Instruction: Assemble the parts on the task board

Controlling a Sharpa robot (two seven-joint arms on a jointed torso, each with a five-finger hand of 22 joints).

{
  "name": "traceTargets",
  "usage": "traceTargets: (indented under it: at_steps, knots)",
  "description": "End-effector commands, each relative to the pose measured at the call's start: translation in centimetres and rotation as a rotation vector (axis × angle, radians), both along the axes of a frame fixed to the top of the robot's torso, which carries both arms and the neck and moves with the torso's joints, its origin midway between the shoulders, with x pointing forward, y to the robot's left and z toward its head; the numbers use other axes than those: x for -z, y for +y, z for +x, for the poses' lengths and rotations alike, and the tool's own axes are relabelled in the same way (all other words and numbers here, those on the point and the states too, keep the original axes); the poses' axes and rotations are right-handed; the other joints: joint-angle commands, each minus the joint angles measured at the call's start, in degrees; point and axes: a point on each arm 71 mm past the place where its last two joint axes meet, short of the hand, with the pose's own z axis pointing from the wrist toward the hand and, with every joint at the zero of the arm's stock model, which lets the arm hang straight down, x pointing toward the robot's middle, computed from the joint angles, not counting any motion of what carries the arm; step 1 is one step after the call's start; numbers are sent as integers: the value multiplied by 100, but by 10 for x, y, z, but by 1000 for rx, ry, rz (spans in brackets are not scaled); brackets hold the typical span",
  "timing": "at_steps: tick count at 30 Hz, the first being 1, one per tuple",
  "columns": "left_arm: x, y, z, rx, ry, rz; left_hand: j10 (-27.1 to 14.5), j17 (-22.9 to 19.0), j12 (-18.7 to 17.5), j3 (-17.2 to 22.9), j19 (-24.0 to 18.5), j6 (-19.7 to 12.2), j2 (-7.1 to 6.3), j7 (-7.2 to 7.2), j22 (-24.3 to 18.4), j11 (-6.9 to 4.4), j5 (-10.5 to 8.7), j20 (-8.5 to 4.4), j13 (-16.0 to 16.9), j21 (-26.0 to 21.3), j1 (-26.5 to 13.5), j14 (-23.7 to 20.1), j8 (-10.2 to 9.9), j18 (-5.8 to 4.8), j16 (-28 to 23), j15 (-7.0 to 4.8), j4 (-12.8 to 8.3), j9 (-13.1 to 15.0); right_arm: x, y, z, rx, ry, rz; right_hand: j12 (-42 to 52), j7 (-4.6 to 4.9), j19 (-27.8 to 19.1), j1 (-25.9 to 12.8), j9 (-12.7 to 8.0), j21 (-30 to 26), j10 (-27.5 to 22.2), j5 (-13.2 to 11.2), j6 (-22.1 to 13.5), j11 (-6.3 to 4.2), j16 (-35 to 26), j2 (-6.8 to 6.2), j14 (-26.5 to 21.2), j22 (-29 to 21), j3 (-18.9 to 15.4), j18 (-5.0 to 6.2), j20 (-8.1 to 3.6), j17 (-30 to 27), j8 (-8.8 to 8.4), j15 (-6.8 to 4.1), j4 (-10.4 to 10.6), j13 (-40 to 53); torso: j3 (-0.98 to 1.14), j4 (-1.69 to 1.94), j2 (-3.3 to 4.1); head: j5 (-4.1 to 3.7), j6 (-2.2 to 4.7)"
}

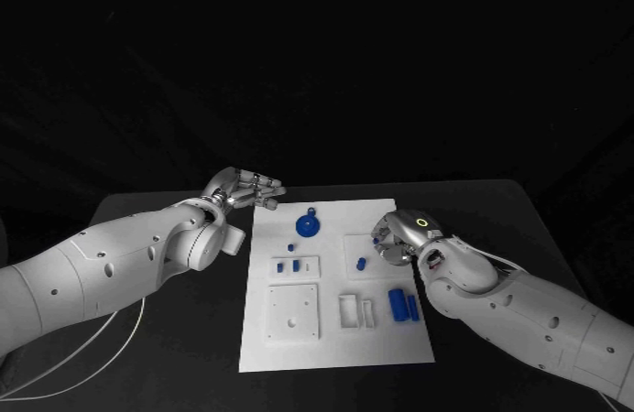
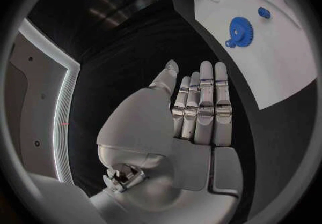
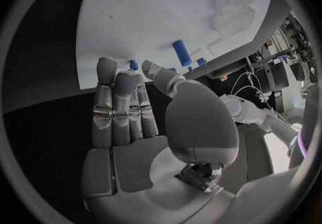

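On black table [image 1: 158, 348]: white task board [image 1: 337, 343] | left robot hand empty, right hand's fingers curled at a small blue peg.

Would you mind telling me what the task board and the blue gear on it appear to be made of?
The task board looks like matte white plastic: flat and even, without glare. The blue gear is probably moulded or printed plastic, given its uniform colour and toothed rim; I cannot confirm either.
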Motion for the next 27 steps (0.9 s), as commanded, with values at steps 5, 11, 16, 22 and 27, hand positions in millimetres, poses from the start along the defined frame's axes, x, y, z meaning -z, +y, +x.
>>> traceTargets:
  at_steps: [5, 11, 16, 22, 27]
  knots:
    - [0, 2, 2, 5, 6, -10, -19, 24, -16, -36, 68, 7, 66, 11, -16, 1, -3, -14, -3, 20, 23, 78, -8, -56, -1, -9, -10, 8, -2, -1, -1, 29, -40, 9, -3, -1, 233, 89, -4, 49, 84, 17, 37, -28, -58, 48, 10, -25, -89, -111, -83, 29, -14, -50, -17, 6, 2, 0, -2, 0, -11]
    - [0, 3, 2, 5, 12, -8, -39, 39, -17, -37, 68, 8, 63, 12, -28, 7, -3, -15, -4, 17, 24, 74, -11, -61, -6, -7, -19, 6, -2, -2, 0, 42, -39, 4, -5, 6, 230, 89, -8, 67, 47, 18, 19, -14, -71, 29, 16, -39, -50, -115, -79, 42, -14, -39, -34, -3, -3, 4, -1, -3, -19]
    - [1, 2, 2, 6, 15, -9, -54, 49, -16, -41, 67, -12, 57, 21, -38, 13, -3, -13, -3, 16, 19, 66, -13, -63, -7, -3, -22, 4, 2, -2, 1, 46, -16, -11, -12, 29, 230, 53, -16, 86, -90, -22, -60, 30, -77, 6, 22, -61, -43, -99, -56, 60, -16, -10, -20, -15, -8, 1, -1, 2, -21]
    - [1, 2, 2, 8, 18, -9, -54, 49, -16, -41, 67, -12, 57, 21, -38, 13, -3, -13, -3, 16, 19, 66, -13, -63, -7, -3, -22, 4, 5, 0, 3, 47, -1, -15, -14, 53, 227, 15, -15, 87, -265, -26, -126, 84, -79, -35, 23, -91, 20, -55, -16, 71, -15, 27, -3, -29, -4, 6, -2, 5, -24]
    - [1, 1, 2, 11, 20, -10, -66, 60, -17, -46, 64, -17, 57, 23, -54, 16, -3, -10, -3, 14, 10, 58, -10, -64, -8, -1, -22, 6, 9, 2, 3, 42, 18, -21, -14, 58, 226, 8, -16, 87, -298, -25, -144, 95, -79, -40, 23, -101, 29, -45, -6, 73, -14, 35, 1, -30, -7, 5, 2, 7, -26]
